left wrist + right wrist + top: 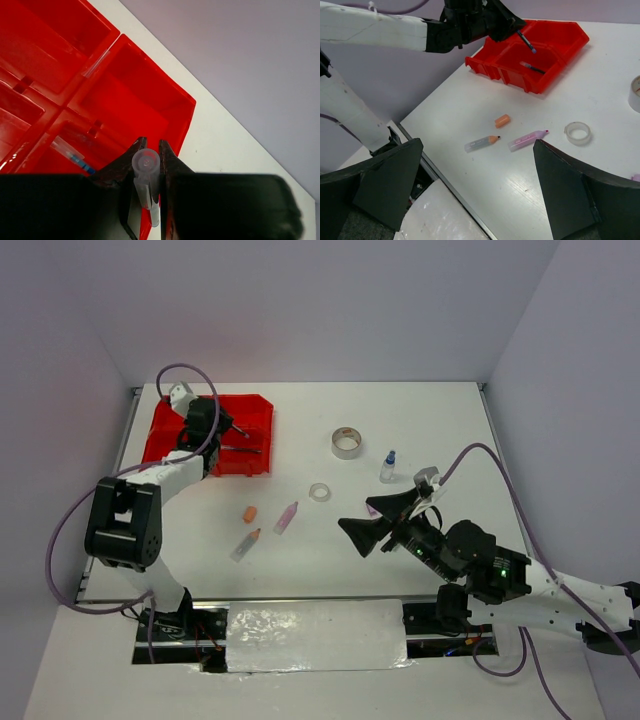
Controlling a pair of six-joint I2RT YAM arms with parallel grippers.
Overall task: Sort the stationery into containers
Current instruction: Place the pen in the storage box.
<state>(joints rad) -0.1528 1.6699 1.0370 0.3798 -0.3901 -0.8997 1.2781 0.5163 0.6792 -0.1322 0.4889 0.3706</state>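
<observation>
The right hand (378, 520) is the nearest thing. Its two fingers are spread wide and hold nothing. It hangs over the white worktop (450, 420).

To its left lie an orange-tipped marker (246, 544), a pink marker (286, 517) and a small orange piece (249, 513). None of them touch each other.

A bit farther back is the clear tape ring (320, 492). Past it sit the grey tape roll (347, 442) and the little blue-capped bottle (388, 467), which stands up.

Far away, at the back left, is the red tray (158, 440). A dark pen (245, 449) lies inside one of its boxes. The left hand (151, 141) is above the tray. It is pinching a second pen (146, 167) between its fingers.
</observation>
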